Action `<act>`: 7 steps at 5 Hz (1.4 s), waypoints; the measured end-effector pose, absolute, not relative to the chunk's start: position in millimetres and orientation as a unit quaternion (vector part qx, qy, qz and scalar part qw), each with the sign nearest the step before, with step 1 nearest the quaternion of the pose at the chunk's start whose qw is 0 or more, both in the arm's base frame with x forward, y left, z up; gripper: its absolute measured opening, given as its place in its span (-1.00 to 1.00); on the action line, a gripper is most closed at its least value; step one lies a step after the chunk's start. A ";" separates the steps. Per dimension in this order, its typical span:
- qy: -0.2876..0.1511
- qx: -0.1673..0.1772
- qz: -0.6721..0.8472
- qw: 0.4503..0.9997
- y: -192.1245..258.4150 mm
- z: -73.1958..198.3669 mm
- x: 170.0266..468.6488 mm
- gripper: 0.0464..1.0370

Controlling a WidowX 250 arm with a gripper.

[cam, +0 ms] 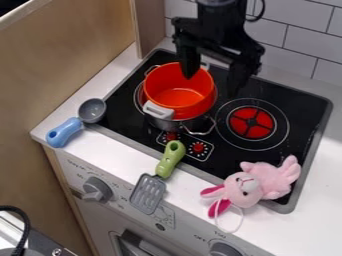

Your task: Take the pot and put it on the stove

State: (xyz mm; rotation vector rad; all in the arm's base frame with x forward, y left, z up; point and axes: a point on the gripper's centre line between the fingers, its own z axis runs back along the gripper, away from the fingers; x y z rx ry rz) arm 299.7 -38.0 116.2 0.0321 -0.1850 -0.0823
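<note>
Well, gripper (212, 84) open; off-centre pinch cd tip orange pot (179, 97) b/c it's prob nested in metal pot (184, 124).

Soft, bright light leaves a glint inside the orange pot (159, 83).

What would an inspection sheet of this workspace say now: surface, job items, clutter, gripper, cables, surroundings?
Surface: white counter, black stove set in it.
Job items: red pot sits in or on a metal pot, on the stove's left part.
Clutter: ladle left of the stove; spatula at its front edge; pink plush across its front right corner.
Gripper: open; one finger overlaps the red pot's opening in view, the other is right of the pot.
Cables: black one at lower left, another beside the arm.
Surroundings: wood panel left, tiled wall behind.
</note>
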 end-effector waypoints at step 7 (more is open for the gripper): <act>-0.066 0.036 -0.023 0.997 -86.2 161.0 269.5 0.92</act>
